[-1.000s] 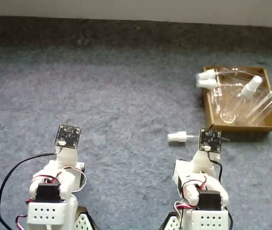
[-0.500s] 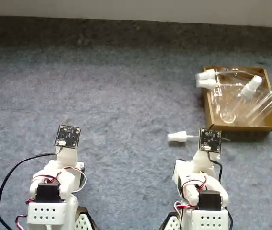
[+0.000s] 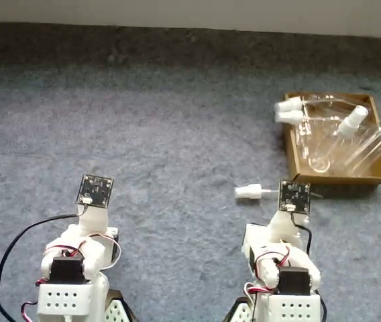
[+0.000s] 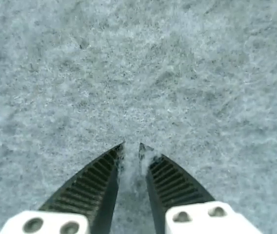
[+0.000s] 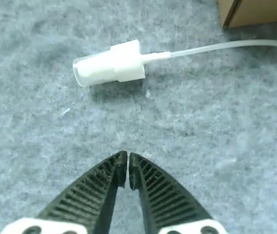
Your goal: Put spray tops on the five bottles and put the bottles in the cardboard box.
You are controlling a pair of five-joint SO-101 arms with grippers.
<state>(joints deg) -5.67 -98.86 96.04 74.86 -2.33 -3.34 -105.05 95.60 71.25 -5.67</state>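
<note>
No motion vs prior frames: right gripper clenched, empty; white plastic spray top just ahead, long axis crosswise, dip tube toward brown cardboard box; left gripper clenched on nothing, farther off.

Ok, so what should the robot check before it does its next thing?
1. Last spray top is free to grab: ok, it lies alone on the carpet just ahead of the right pincer.
2. Right pincer is open for a grab: not ok, its jaws are shut.
3. Left pincer is empty: ok, nothing is between its jaws.
4. Every bottle has a top: not ok, one bottle in the cardboard box appears to have an open mouth.
5. The spray top's thin tube is clear of the box: cannot tell, it runs close past the box corner.
</note>
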